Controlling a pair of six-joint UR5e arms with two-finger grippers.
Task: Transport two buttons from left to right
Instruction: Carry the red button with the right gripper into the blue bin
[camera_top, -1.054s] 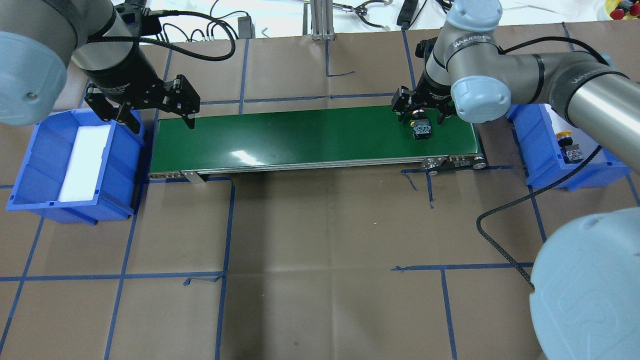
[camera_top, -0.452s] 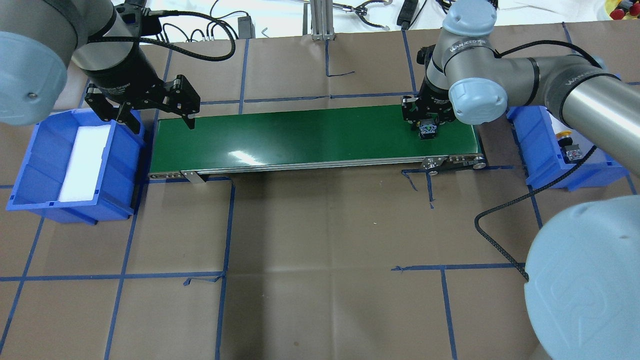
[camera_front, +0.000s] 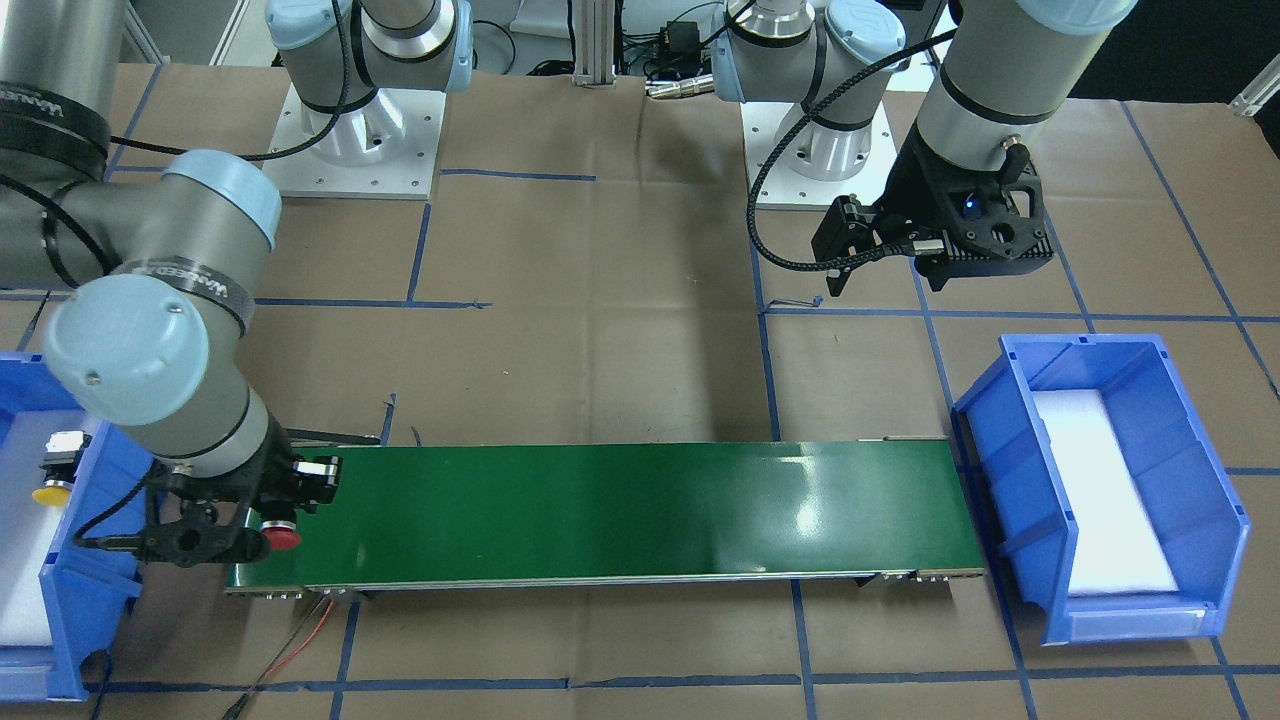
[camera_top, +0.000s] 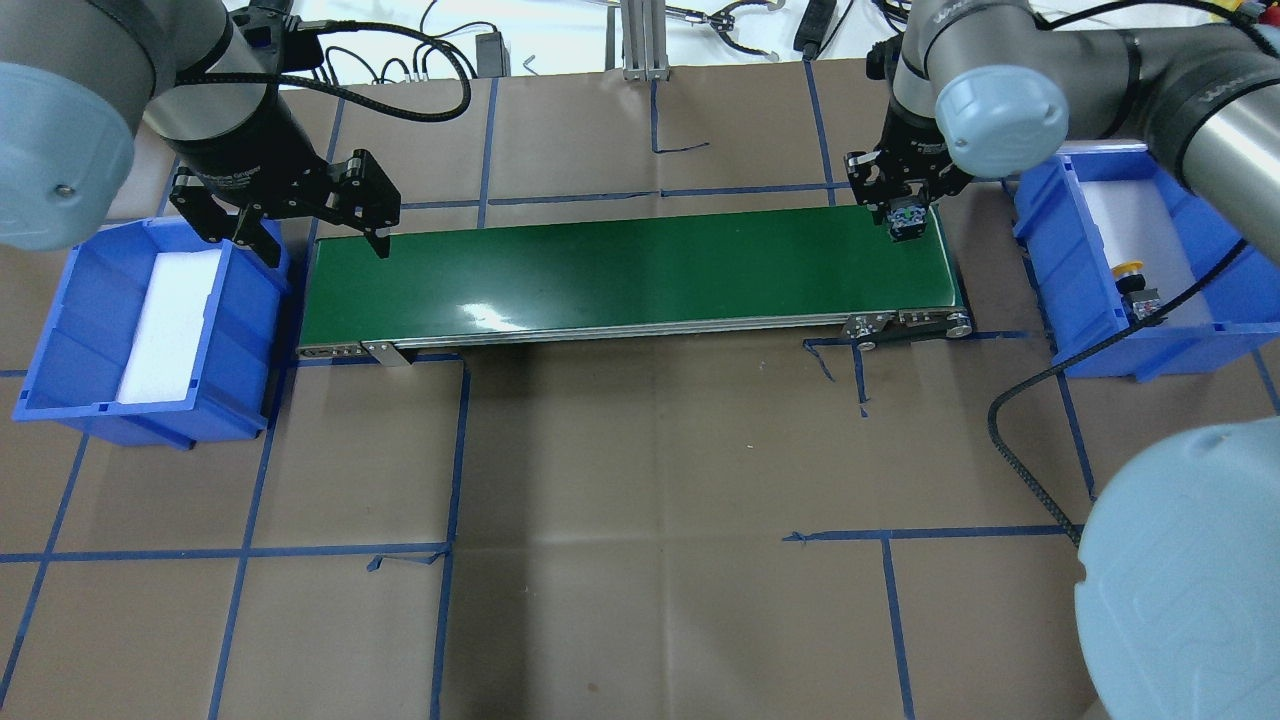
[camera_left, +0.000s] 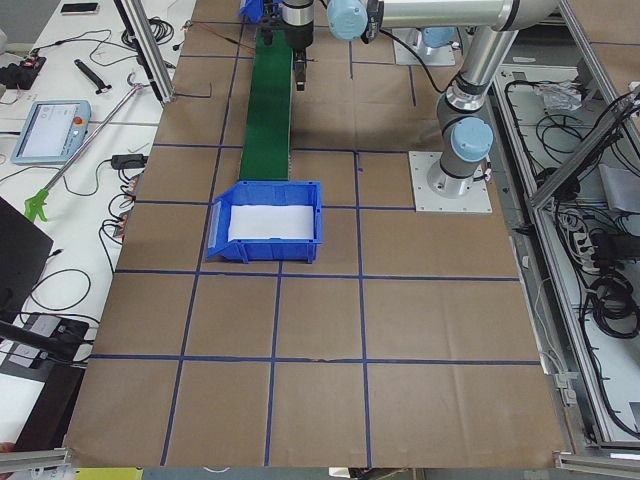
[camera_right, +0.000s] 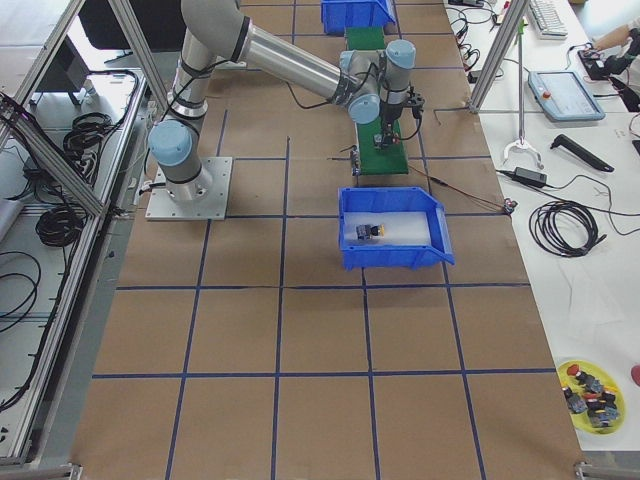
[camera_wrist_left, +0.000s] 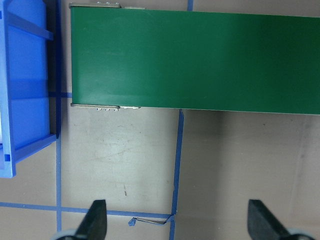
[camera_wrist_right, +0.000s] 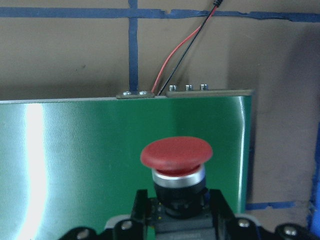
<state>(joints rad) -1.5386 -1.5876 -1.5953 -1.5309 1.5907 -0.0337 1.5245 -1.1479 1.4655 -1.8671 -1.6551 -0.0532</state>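
Right gripper (camera_top: 905, 212) is clenched on the red-capped push-button switch (camera_wrist_right: 176, 152), its two fingers pressing the black-grey body from either side while the round red cap juts out beyond the fingertips. It holds the switch over the right end of the long green conveyor belt (camera_top: 620, 270), close to the belt's edge and short of the blue plastic bin on the right (camera_top: 1040, 262). Whether the switch touches the belt I cannot tell. The yellow-capped push-button switch (camera_top: 1131, 270) lies on its side on the white foam liner (camera_top: 1120, 215) inside that bin.

At the belt's other end the left gripper (camera_top: 322, 238) hangs with its jaws spread wide and nothing between them, just beside the blue plastic bin on the left (camera_top: 60, 330), which has a white pad (camera_top: 170, 320) on its floor.
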